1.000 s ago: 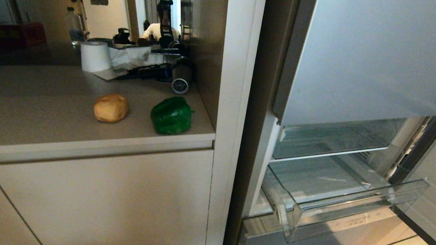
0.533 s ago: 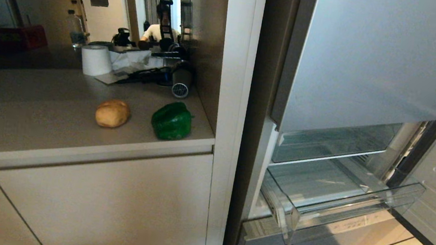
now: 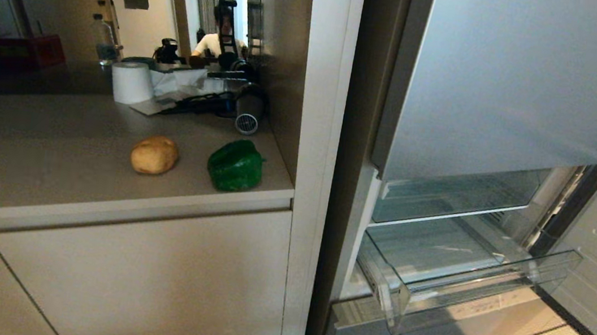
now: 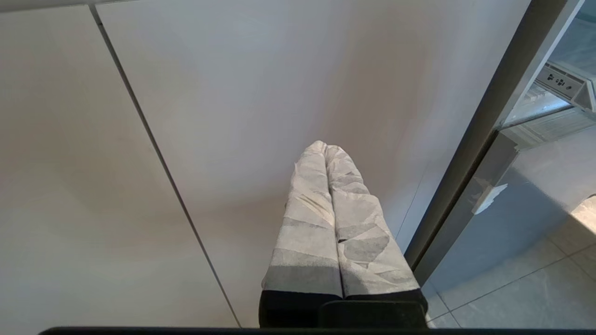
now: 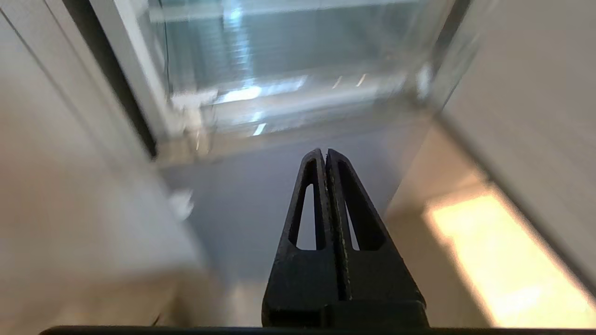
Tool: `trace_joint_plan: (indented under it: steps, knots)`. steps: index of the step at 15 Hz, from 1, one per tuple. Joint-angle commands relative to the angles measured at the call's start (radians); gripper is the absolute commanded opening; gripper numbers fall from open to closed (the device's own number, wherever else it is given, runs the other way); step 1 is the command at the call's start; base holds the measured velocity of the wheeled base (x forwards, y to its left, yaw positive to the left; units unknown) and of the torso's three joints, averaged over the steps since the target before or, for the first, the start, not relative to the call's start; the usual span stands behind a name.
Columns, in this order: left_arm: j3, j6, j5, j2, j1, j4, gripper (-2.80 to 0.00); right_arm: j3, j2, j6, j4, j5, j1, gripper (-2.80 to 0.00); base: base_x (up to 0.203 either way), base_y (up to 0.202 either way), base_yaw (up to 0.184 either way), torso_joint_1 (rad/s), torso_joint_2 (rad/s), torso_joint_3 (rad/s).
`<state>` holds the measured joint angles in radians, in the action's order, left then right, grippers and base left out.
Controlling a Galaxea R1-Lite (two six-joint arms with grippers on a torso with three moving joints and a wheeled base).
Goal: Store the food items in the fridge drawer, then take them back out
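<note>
Left gripper point(image 4: 326, 148): fingers wrapped in crinkled white tape, black base. Right gripper point(image 5: 324, 152): bare black, slotted fingers.

Counter point(image 3: 46, 182) with potato point(image 3: 154, 155), pepper point(image 3: 235, 165)

Left gripper point(image 4: 326, 148) jaws pressed together, facing pale cabinet door point(image 4: 242, 93)

On the counter point(image 3: 47, 171): potato point(image 3: 154, 155) left of pepper point(image 3: 235, 165), apart; right of both, the pulled-out fridge drawer point(image 3: 401, 302).
</note>
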<state>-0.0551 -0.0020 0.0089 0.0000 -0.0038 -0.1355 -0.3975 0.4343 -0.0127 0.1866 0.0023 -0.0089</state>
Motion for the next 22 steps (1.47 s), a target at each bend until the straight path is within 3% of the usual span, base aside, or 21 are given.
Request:
trace_joint_plan:
  steps: [1,5,8,17,22]
  knots:
    - [0.000,-0.001,0.000,0.000,-0.001,-0.001,-2.80,-0.089,0.353,0.018,0.006,0.012,0.000,-2.80,0.000,0.000,0.000,0.000,0.00,0.000]
    - [0.000,0.000,0.000,0.000,0.000,-0.001,-2.80,-0.162,0.769,0.048,-0.127,0.034,0.001,-2.80,0.000,0.000,0.000,0.000,0.00,0.000]
    - [0.000,-0.001,0.000,0.000,-0.001,-0.001,-2.80,-0.189,0.965,0.057,-0.259,0.039,0.000,-2.80,0.000,0.000,0.000,0.000,0.00,0.000]
    - [0.000,-0.001,0.000,0.000,0.001,-0.001,-2.80,-0.249,1.342,0.052,-0.625,0.022,-0.025,-2.80,0.000,0.000,0.000,0.000,0.00,0.000]
    - [0.000,-0.001,0.000,0.000,0.001,-0.001,-2.80,-0.357,1.442,0.048,-0.667,0.015,-0.076,-2.80,0.000,0.000,0.000,0.000,0.00,0.000]
